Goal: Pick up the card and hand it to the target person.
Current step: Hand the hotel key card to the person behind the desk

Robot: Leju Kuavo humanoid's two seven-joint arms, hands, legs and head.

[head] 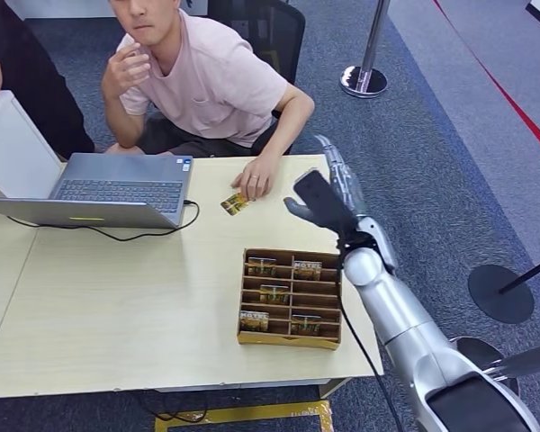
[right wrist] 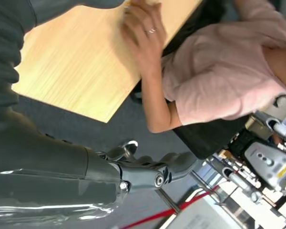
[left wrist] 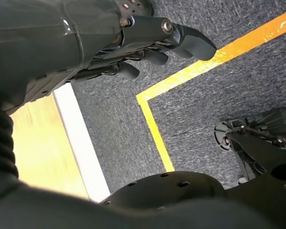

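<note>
A yellow-patterned card (head: 234, 204) lies on the wooden table (head: 118, 288) at its far side. The fingertips of a seated person in a pink shirt (head: 212, 76) rest right beside it, the person's hand (head: 256, 181) flat on the table. My right hand (head: 332, 193) hovers over the table's far right corner, to the right of that hand, fingers stretched apart and holding nothing. In the right wrist view my right hand (right wrist: 148, 171) hangs off the table edge near the person's hand (right wrist: 145, 33). My left hand (left wrist: 159, 43) hangs by the table edge over the carpet, fingers loosely apart, holding nothing.
A brown slotted box (head: 291, 297) holding several cards sits at the table's near right. An open laptop (head: 118, 184) with a black cable (head: 138, 234) stands at the far left. A second person in black (head: 30, 81) stands at far left. Stanchion bases (head: 364, 81) flank the right side.
</note>
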